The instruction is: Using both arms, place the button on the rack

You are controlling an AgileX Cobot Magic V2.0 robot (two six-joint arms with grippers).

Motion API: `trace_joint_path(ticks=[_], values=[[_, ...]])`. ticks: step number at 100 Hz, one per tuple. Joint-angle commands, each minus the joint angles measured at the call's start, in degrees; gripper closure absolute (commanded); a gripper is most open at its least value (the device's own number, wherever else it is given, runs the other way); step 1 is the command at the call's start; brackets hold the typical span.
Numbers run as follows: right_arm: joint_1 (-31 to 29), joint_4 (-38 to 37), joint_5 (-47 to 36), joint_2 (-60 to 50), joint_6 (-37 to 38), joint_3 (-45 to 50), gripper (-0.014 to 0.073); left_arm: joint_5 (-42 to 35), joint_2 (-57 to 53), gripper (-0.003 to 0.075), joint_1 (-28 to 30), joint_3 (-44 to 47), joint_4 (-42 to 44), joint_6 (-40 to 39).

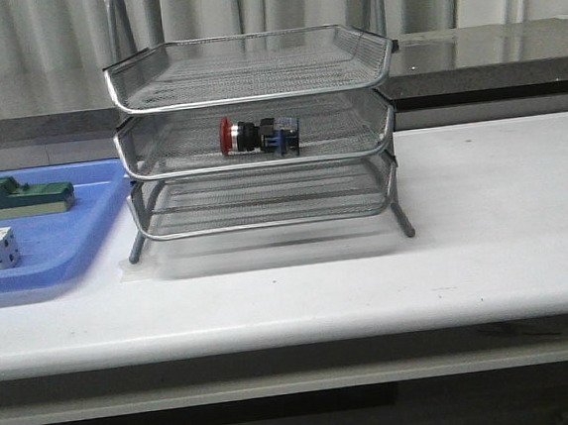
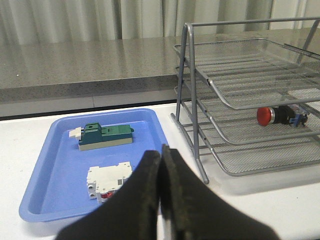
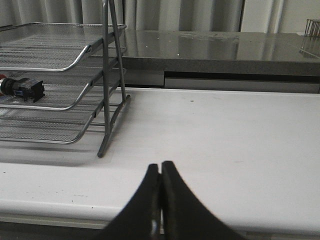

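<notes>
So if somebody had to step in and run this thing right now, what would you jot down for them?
Left gripper: shut, empty, above the table near the blue tray.
Right gripper: shut, empty, above bare table to the right of the rack.
Button: lying on its side in the rack's middle tier, red cap toward the left.
Done: button is on the rack.
Left: apparently nothing; the green block and white part sit in the tray.

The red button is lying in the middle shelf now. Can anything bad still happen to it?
Maybe. The red-capped push-button lies on its side in the silver wire-mesh rack's middle tray, so a bump might roll it. Both the left pincer and right pincer are shut and away, so that seems unlikely.
</notes>
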Motion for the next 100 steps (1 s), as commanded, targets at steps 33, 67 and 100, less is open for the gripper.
trace_joint_path(ticks=[33,67,100], values=[[-0.40,0.07,-4.83,-0.70,0.01,-0.90,0.0662,-4.55,0.40,0.0741,0.19,-1.66,-0.68,-0.59],[-0.40,0.07,-4.83,-0.70,0.01,-0.90,0.0662,-5.72,0.29,0.0741,0.19,-1.17,1.49,-0.74],[-0.40,0.07,-4.83,-0.70,0.01,-0.90,0.0662,-8.40,-4.85,0.0741,0.19,5.55,23.38,-24.40]])
